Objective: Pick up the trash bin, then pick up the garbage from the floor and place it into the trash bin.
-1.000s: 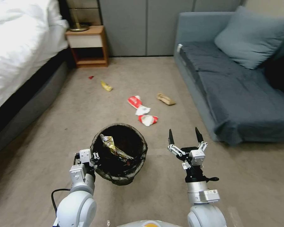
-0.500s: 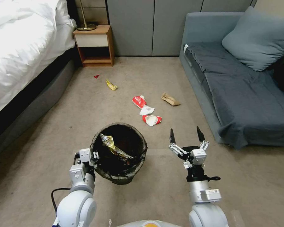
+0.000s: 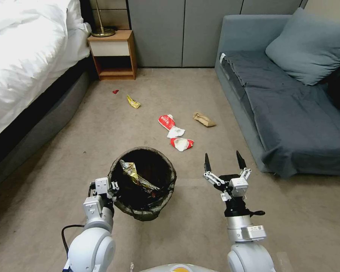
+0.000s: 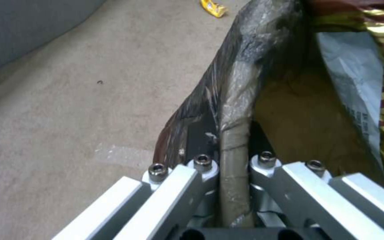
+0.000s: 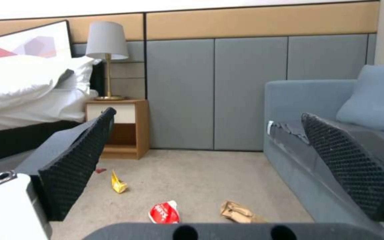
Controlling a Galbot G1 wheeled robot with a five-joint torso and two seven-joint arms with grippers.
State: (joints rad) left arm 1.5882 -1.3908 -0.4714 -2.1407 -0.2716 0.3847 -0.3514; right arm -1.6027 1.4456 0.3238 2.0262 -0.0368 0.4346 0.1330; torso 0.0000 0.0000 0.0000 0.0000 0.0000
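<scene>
Head view: left gripper [image 3: 110,187] clamps the bin [image 3: 142,184] rim at nine o'clock; right gripper [image 3: 223,163], spread empty, faces wrappers [image 3: 181,143] at twelve. One-sided grip risks tipping foil [image 3: 136,176] out.

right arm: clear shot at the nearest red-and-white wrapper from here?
Probably yes. The right gripper hangs open above bare carpet, and the nearest red-and-white wrapper lies just ahead of it and toward the trash bin, with nothing between. The bin, held at its rim by the left gripper, sits off to the side.
</scene>
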